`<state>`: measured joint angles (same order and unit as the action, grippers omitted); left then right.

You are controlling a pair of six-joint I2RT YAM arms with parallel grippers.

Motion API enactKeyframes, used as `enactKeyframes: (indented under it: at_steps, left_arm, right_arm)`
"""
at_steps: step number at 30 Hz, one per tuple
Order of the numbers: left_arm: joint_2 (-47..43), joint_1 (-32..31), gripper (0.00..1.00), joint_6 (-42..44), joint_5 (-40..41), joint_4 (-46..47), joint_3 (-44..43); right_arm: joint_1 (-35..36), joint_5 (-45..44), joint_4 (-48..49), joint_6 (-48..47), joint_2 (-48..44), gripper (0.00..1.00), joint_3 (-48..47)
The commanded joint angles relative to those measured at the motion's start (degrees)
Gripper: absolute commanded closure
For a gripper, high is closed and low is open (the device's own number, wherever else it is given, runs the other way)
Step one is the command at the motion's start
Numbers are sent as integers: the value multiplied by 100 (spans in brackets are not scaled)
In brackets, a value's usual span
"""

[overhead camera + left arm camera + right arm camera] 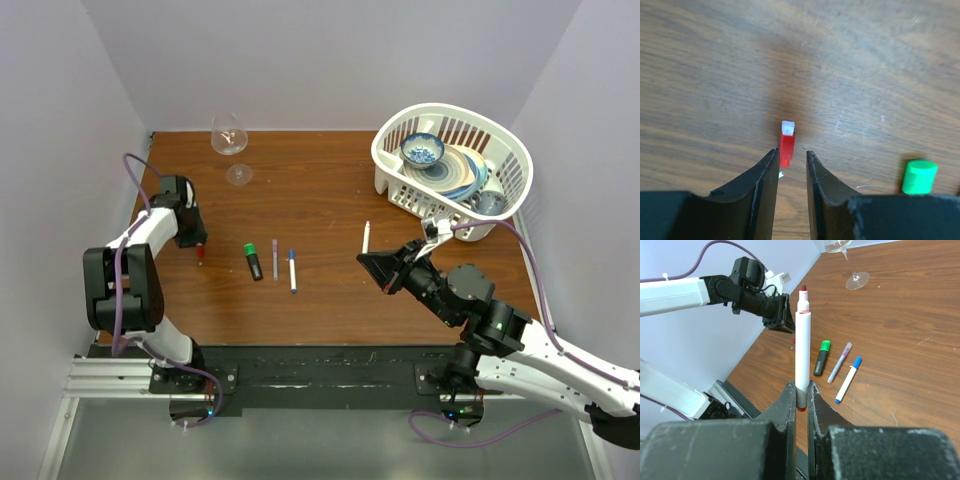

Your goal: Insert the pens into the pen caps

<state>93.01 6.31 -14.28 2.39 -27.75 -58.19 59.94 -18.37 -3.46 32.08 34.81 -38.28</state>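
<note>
Using the black marker with the green cap (pixel 254 261) lying mid-table as the reference point here. Right next to it, on the side toward the right arm, are the thin purple-grey pen (pixel 275 258) and then a white pen with a blue cap (pixel 292 270). All three lie roughly parallel and apart from each other.

Further past those, the right gripper (pixel 801 392) is clamped on the white pen with the red tip (pixel 802 355). It's pinching it near the bottom end, so the pen stands upright across the fingers, tip up.

On the marker's other side, over by the left edge of the wooden table (pixel 330 300), the left gripper (pixel 791 156) points down at the red cap (pixel 786 145). Its fingers are slightly apart, straddling the cap's near end. There's a visible gap on one side, so it isn't squeezing yet.

Way beyond the marker at the back there's a wine glass (pixel 230 140), plus a white basket (pixel 395 175) of dishes in the far corner on the right arm's side.
</note>
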Motion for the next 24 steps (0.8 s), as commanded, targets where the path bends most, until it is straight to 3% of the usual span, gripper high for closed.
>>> enactKeyframes:
  at_steps: [1, 24]
  left_arm:
    - [217, 11, 68, 294, -64, 6, -245]
    - [912, 11, 80, 532, 130, 164, -245]
  right_arm:
    - [0, -105, 92, -26, -9, 100, 5]
    - [0, -158, 4, -52, -79, 100, -13]
